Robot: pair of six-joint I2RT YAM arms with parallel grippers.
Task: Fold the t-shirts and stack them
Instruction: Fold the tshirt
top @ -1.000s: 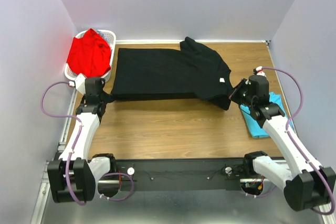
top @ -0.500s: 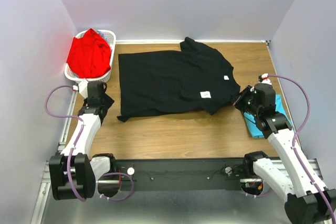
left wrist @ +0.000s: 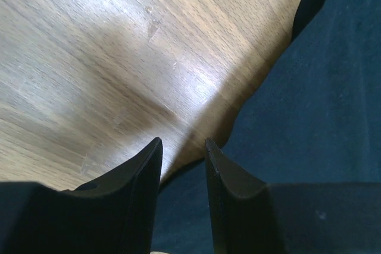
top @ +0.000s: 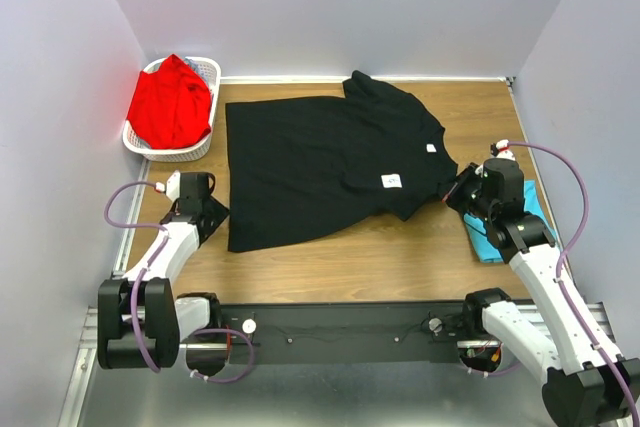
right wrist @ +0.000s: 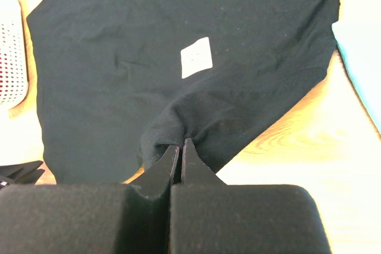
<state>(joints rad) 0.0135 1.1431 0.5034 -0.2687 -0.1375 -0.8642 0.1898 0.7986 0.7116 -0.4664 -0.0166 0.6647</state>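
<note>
Beyond left gripper (left wrist: 183,150): basket (top: 150,144) holding red shirt (top: 170,107). Between grippers: black shirt (top: 320,162), two white labels (top: 392,181), print unreadable, edge pinched by right gripper (right wrist: 180,146). Left gripper spread, empty. Beside right gripper: turquoise shirt (top: 488,245).

a robotics lab test cell: plain pale walls (top: 340,7) box in a wood-grain table (top: 330,262) on three sides, two white-and-black robot arms (top: 165,252) are bolted to a black rail (top: 340,325) at its near edge, purple cables (top: 583,195) loop from them, and bare sheet metal (top: 320,402) lies below the rail.
</note>
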